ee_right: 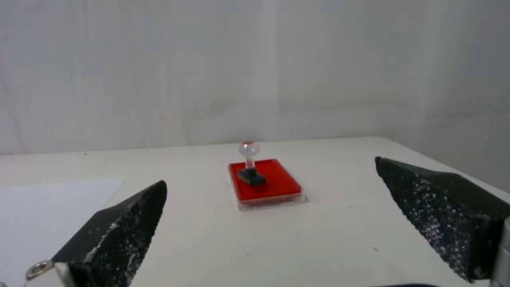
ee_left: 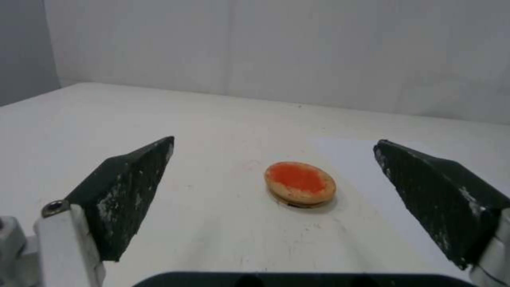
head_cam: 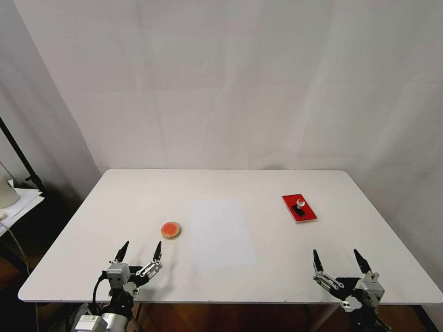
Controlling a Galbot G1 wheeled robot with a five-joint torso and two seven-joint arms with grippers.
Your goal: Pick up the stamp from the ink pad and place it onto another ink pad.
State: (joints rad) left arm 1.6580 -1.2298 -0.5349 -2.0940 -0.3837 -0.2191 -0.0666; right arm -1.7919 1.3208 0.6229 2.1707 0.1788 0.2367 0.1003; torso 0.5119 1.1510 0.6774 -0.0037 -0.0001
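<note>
Well, with the stamp point(head_cam: 299, 207) standing upright on the red ink pad point(head_cam: 299, 208) and the round pad point(head_cam: 170, 229) well apart across the table point(head_cam: 230, 276), the right pincer point(head_cam: 341, 263), wide open and empty like the idle left pincer point(head_cam: 140, 251), should close gently on the thin stem under the glassy knob.

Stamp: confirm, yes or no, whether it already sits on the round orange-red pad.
No: the stamp stands upright on the red rectangular ink pad, while the round pad lies bare.
</note>
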